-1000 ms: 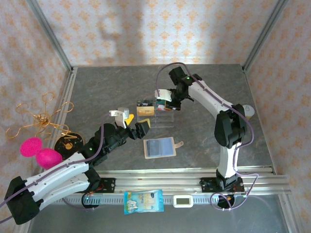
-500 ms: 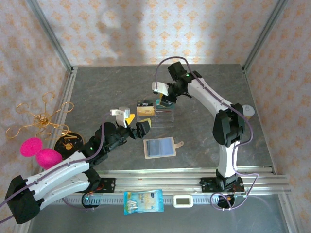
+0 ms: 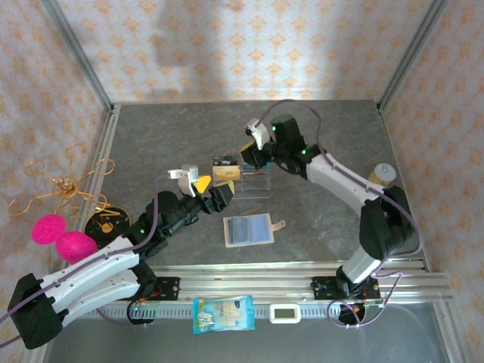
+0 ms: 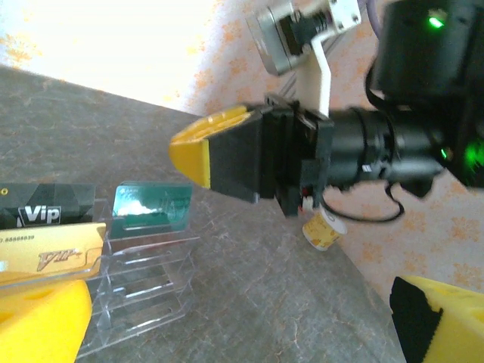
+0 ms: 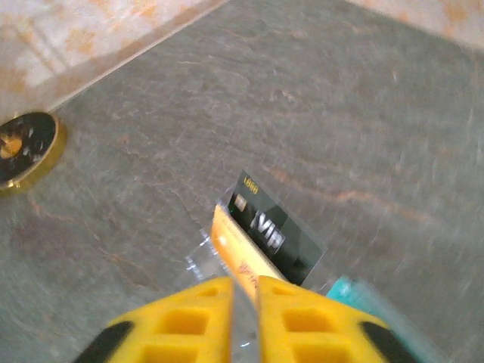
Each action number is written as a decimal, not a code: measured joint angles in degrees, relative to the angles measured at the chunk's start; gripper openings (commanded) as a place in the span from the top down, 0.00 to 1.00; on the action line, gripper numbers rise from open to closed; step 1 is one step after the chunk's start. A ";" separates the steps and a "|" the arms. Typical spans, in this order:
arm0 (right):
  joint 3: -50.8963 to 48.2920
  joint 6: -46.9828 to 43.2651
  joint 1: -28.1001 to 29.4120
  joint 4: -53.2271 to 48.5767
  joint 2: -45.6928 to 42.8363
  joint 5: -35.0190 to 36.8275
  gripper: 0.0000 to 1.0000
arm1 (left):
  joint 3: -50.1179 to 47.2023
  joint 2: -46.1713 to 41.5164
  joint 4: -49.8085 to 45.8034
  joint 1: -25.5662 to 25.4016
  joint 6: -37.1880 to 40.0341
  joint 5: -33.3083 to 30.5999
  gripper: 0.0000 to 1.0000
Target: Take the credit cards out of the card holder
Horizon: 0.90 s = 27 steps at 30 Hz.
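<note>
The card holder [image 3: 248, 229] lies open on the table, blue-grey inside up, its tan snap tab to the right. Three credit cards stand in a clear acrylic rack [image 3: 253, 184]: a black card [image 4: 45, 208], a gold card [image 4: 49, 253] and a teal card [image 4: 151, 208]. My right gripper [image 3: 252, 155] hovers just above the rack's back with its yellow fingers [image 5: 181, 318] together and nothing visible between them. In its wrist view the gold card [image 5: 238, 253] and black card [image 5: 276, 227] lie right below. My left gripper [image 3: 213, 190] stands open, empty, left of the rack.
A small yellow-and-white cup [image 3: 384, 172] stands at the right. A black-and-gold disc [image 3: 106, 221], two pink shapes [image 3: 57, 236] and a gold wire stand [image 3: 60, 185] are at the left. A snack packet [image 3: 223, 313] and a white timer [image 3: 286, 311] lie on the front rail.
My right gripper let go over the rack, lifted a little and shut again, while its arm dropped lower to the right. The left arm has barely moved.
</note>
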 measured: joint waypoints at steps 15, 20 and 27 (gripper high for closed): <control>-15.41 25.18 10.71 -6.64 -4.90 24.22 1.00 | -3.28 -2.03 -1.88 0.00 -4.07 -0.35 0.01; -7.30 24.61 10.14 -10.51 3.52 28.48 1.00 | -4.33 -4.31 -2.43 0.00 -4.28 -1.27 0.01; -0.31 23.21 8.83 -13.38 7.63 33.35 1.00 | -4.37 -5.01 -2.54 0.00 -4.20 -1.53 0.01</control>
